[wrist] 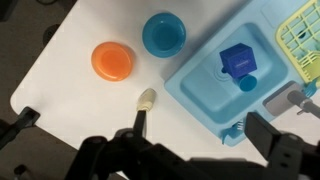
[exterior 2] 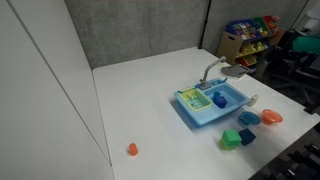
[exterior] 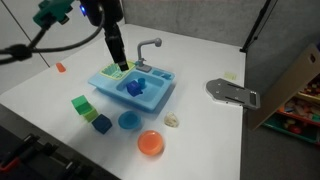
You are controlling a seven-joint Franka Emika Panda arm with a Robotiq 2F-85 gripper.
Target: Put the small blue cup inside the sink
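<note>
The small blue block (wrist: 236,60) sits inside the basin of the light blue sink (wrist: 200,90), next to a round lighter blue piece. It also shows in both exterior views (exterior: 135,88) (exterior 2: 219,99), as does the sink (exterior: 160,97) (exterior 2: 200,118). My gripper (wrist: 205,135) is open and empty, above the sink's edge near the faucet (exterior: 148,47). In an exterior view the gripper (exterior: 119,66) hangs over the sink's yellow-green rack end. The block is apart from the fingers.
On the table beside the sink lie an orange dish (wrist: 112,60), a round mid-blue dish (wrist: 163,33) and a small cream piece (wrist: 147,99). Green, teal and dark blue blocks (exterior: 90,113) lie in front. A grey object (exterior: 232,92) lies near the table edge.
</note>
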